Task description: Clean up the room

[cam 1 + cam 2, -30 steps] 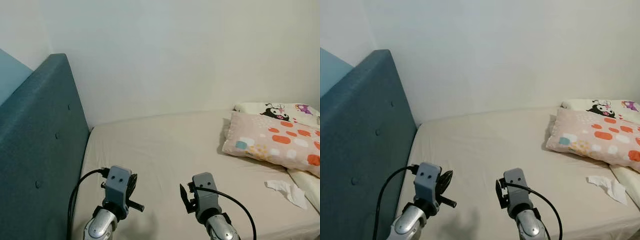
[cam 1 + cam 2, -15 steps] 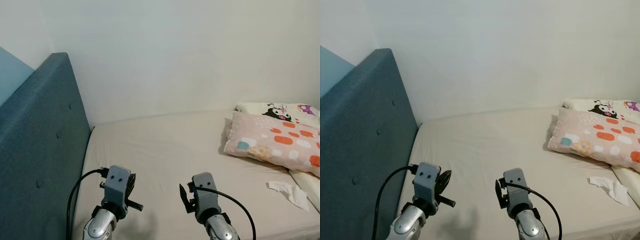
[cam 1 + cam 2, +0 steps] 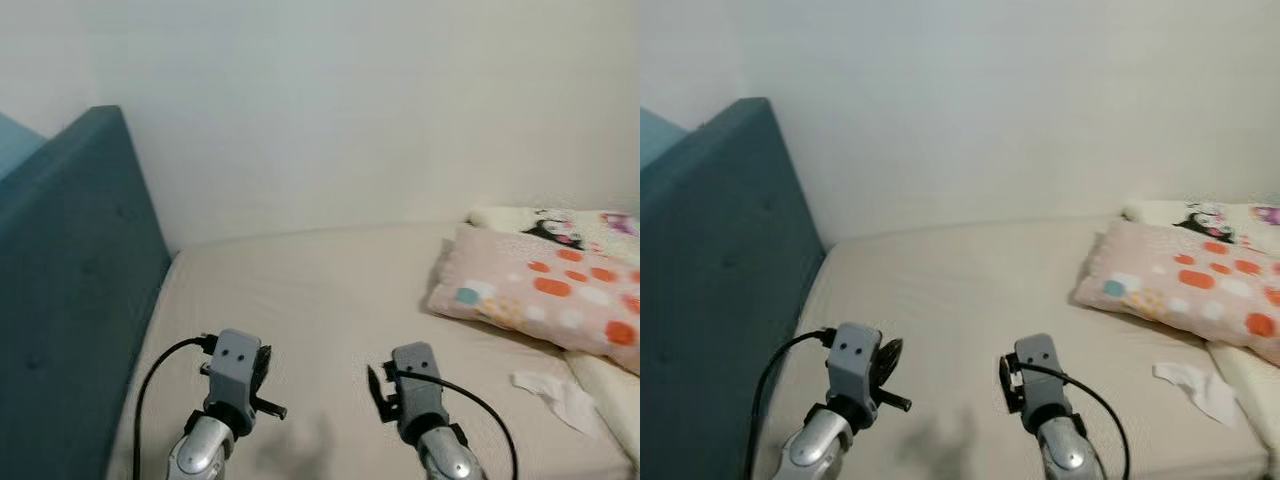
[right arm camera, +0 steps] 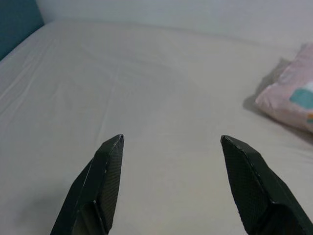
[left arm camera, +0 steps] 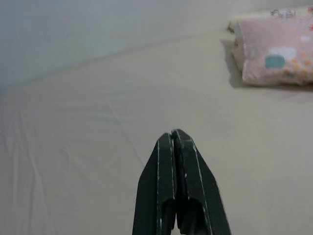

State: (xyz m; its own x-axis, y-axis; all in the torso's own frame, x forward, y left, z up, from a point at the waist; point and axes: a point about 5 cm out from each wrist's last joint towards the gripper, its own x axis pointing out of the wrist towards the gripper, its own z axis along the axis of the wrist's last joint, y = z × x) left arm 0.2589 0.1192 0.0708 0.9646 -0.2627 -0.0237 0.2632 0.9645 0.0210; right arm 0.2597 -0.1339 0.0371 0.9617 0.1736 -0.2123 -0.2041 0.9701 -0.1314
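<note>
The bed (image 3: 300,290) stretched ahead of both tools, a spotted pillow (image 3: 535,300) off to the right. Nearer, right of the right tool (image 4: 171,181) (gaping wide, empty), lay a crumpled tissue (image 3: 552,393). The left tool (image 5: 175,142) was pinched closed on nothing. Approach stage, I judged; next, turning right toward the tissue.

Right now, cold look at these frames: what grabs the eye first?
The pink spotted pillow at the right end of the beige bed, with a crumpled white tissue lying on the sheet just in front of it. Then the tall teal headboard along the left. Both grippers hover low over bare sheet: left gripper shut, right gripper open.
</note>
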